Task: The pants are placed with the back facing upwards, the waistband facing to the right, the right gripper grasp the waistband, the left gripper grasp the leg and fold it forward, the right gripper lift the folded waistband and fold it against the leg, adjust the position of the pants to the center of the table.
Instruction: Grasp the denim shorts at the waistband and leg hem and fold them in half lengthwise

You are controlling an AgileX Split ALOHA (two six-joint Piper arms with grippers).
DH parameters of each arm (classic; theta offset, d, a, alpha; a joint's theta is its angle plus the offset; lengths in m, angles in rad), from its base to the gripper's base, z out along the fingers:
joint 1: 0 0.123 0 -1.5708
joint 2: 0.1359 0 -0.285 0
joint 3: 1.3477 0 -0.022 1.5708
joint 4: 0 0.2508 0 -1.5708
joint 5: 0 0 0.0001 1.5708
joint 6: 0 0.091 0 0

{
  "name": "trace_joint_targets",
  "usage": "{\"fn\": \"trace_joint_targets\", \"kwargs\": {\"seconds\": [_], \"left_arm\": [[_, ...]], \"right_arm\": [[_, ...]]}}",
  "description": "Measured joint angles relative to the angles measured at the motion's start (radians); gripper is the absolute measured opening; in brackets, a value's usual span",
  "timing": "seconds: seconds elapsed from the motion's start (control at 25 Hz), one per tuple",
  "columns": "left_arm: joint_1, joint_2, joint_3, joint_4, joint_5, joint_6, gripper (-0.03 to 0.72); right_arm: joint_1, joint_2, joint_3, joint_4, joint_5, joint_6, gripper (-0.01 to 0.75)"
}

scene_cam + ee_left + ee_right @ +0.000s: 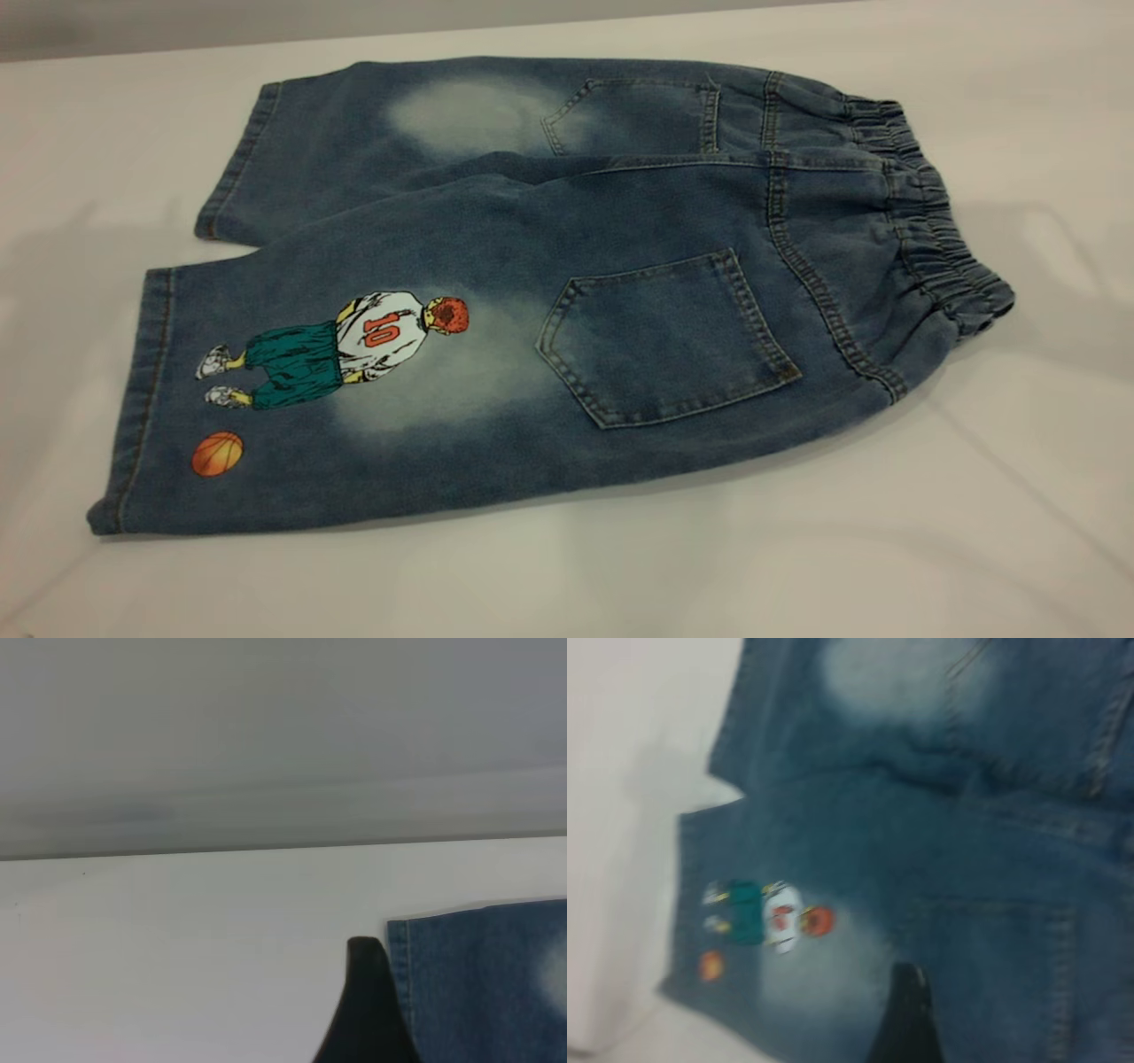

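Pants [567, 292] lie flat beneath right gripper [905, 1019], hem beside left gripper [368, 1010]; both grippers empty, whether open or closed unclear.

- You see a plain white table [974, 532] filling the exterior view.
- Blue denim pants [620, 230] lie flat and unfolded directly on it, back side up.
- Their gathered waistband [930, 230] points to your right; the leg hems point left.
- The printed leg [354, 381] lies nearer the camera.
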Motion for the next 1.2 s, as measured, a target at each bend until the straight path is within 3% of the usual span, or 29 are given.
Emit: {"fn": "trace_joint_targets", "kwargs": {"seconds": [0.2,0.4,0.88,1.2], "left_arm": [[0.0,0.0,0.0,0.001,0.001,0.0,0.497],[0.0,0.0,0.0,0.001,0.003,0.0,0.497],[0.0,0.0,0.0,-0.002,0.01,0.0,0.497],[0.0,0.0,0.0,-0.003,0.024,-0.004,0.497]], "right_arm": [[-0.102,0.096,0.0,0.226,0.171,-0.188,0.513],[-0.191,0.163,0.022,0.321,0.273,-0.271,0.512],[-0.309,0.278,0.158,0.304,0.179,-0.359,0.512],[-0.311,0.356,0.214,0.305,0.054,-0.339,0.512]]}}
